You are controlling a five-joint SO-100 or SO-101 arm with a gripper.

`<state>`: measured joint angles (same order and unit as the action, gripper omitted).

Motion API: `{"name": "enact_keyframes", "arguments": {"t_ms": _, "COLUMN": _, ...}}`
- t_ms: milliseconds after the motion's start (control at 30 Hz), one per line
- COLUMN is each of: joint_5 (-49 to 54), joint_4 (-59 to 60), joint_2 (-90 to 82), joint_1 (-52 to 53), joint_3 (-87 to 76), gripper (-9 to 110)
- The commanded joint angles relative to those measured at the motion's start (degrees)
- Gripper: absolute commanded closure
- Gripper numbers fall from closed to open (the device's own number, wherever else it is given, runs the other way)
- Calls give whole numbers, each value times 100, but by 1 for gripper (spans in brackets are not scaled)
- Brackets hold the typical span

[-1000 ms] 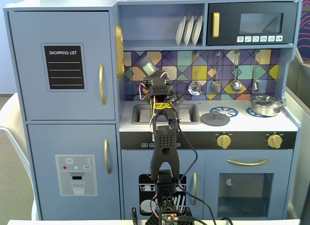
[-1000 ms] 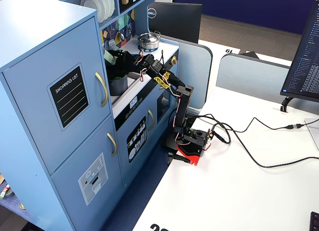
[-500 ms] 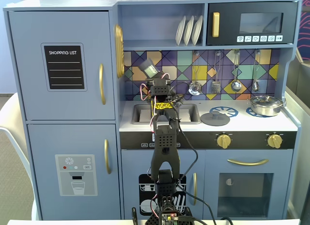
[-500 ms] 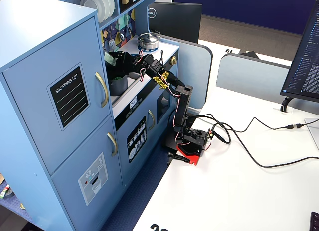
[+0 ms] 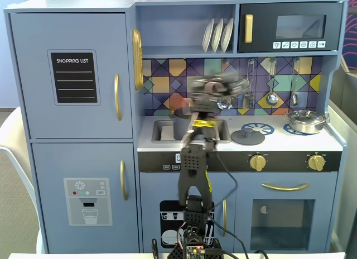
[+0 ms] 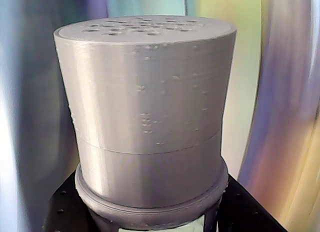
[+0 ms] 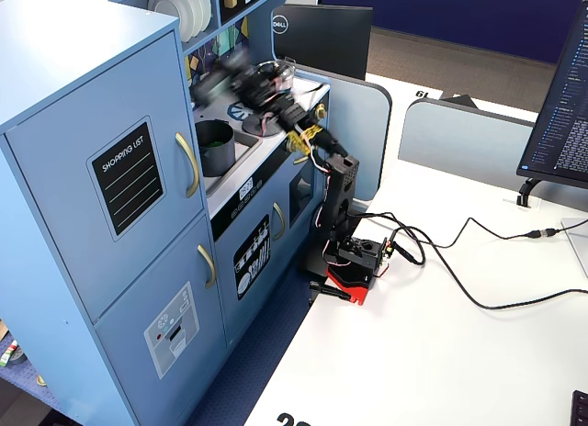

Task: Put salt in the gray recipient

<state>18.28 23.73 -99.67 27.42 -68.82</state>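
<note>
Toy kitchen beside a white tabletop. Gray recipient (image 5: 179, 123) sits in the sink, left of the blurred tool (image 5: 220, 89), which appears clamped on the salt (image 6: 145, 117). Rigid, light, ridged plastic; grip best kept low on its body, below the cap.

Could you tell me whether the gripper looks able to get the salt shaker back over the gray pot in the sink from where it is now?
Probably yes. The gripper holds the salt shaker raised above the counter, and the gray pot stands open-topped in the sink with nothing over it.
</note>
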Motion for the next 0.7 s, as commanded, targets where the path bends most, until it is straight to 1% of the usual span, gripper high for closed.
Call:
{"name": "enact_keyframes", "arguments": {"t_ms": 0, "joint_5": 5590, "joint_4": -1731, "joint_2": 193, "joint_1": 1485, "joint_3": 439, "gripper": 101}}
{"name": "enact_keyframes", "arguments": {"t_ms": 33, "joint_5": 5862, "joint_4": -2039, "joint_2": 290, "joint_1": 1670, "joint_3": 448, "gripper": 101}}
{"name": "enact_keyframes", "arguments": {"t_ms": 100, "joint_5": 6346, "joint_4": -2180, "joint_2": 413, "joint_1": 1934, "joint_3": 431, "gripper": 101}}
{"name": "enact_keyframes", "arguments": {"t_ms": 233, "joint_5": 6803, "joint_4": -2083, "joint_2": 431, "joint_1": 2171, "joint_3": -123, "gripper": 101}}
{"name": "enact_keyframes", "arguments": {"t_ms": 333, "joint_5": 7110, "joint_4": -2259, "joint_2": 360, "joint_1": 2241, "joint_3": -694, "gripper": 101}}
{"name": "enact_keyframes", "arguments": {"t_ms": 533, "joint_5": 7110, "joint_4": -2725, "joint_2": 396, "joint_1": 2338, "joint_3": -1441, "gripper": 101}}
{"name": "enact_keyframes", "arguments": {"t_ms": 667, "joint_5": 7075, "joint_4": -2856, "joint_2": 475, "joint_1": 2382, "joint_3": -1661, "gripper": 101}}
